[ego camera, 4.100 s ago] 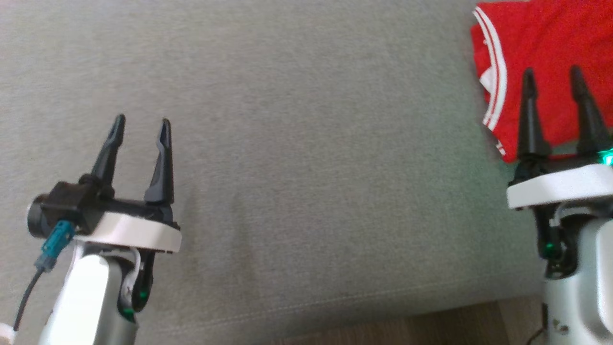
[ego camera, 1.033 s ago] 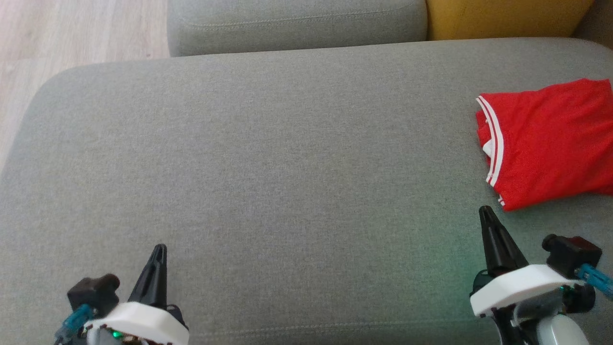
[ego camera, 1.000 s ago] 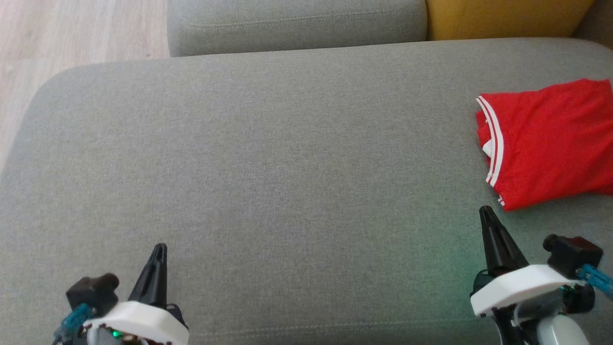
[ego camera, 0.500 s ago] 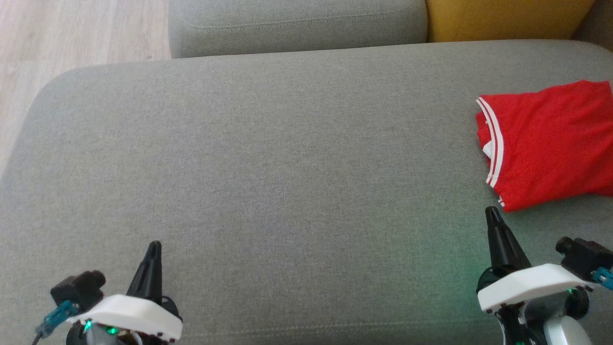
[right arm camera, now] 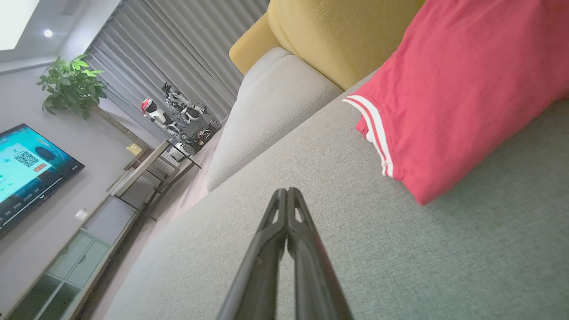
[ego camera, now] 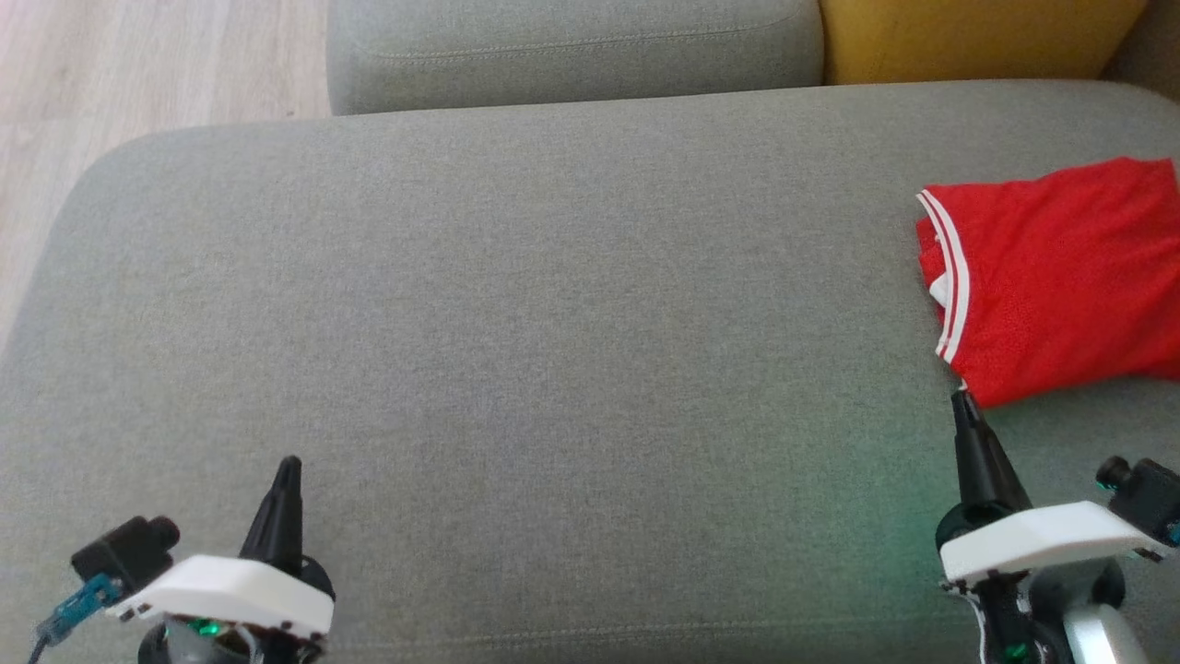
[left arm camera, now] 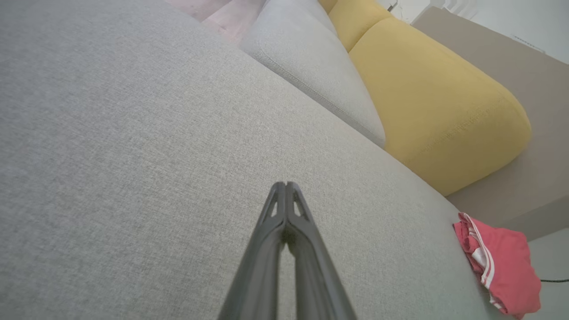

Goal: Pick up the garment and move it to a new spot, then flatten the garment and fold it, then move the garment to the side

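Room: grey pleated curtains (right arm camera: 186, 49) along one wall, lit TV (right arm camera: 26, 169) w/ low cabinet (right arm camera: 80, 258) under it, potted plant (right arm camera: 71, 89) in the corner, pale wood floor (ego camera: 138, 74). Grey fabric sofa seat (ego camera: 553, 304) spans most of head view; grey back cushion (ego camera: 572, 46) & yellow cushion (ego camera: 968, 37) sit behind it. Red garment (ego camera: 1051, 277) w/ white stripe trim lies folded on seat's far R side. R hand (ego camera: 964, 410) low at R, fingers pressed together, tip just beside garment's near corner, apart from it in wrist view. L hand (ego camera: 288, 470) low at L, fingers pressed together too, over the seat, well apart from garment.
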